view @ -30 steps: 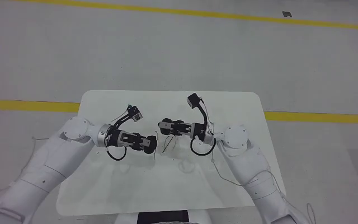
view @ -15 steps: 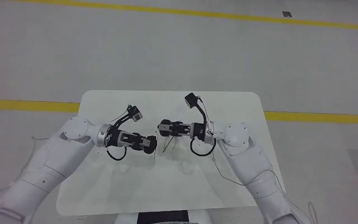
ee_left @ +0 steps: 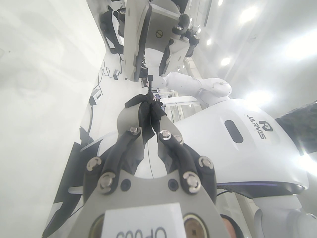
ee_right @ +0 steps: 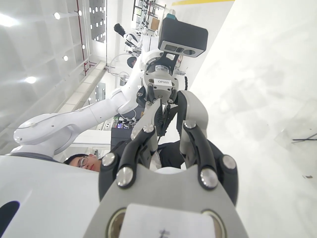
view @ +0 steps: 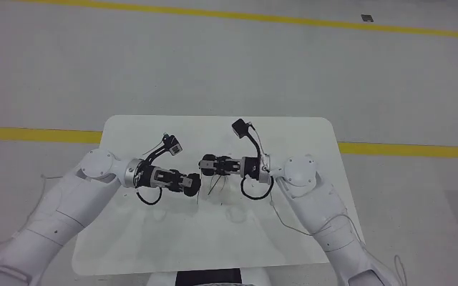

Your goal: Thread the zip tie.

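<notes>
Left hand (ee_left: 148,110), white-labelled, tight on zip tie (ee_left: 149,86)

white surface (view: 300,136), rounded corners, on grey floor (view: 215,64) with yellow lines (view: 401,149). both arms meet near surface centre. left pincer (view: 195,183) and right pincer (view: 205,164) facing, close together. thin dark zip tie (view: 214,186) strands just beside both tips. small dark item (view: 367,18) on floor, well apart.

White table (view: 300,136), thin black strips (ee_right: 303,138)
</notes>
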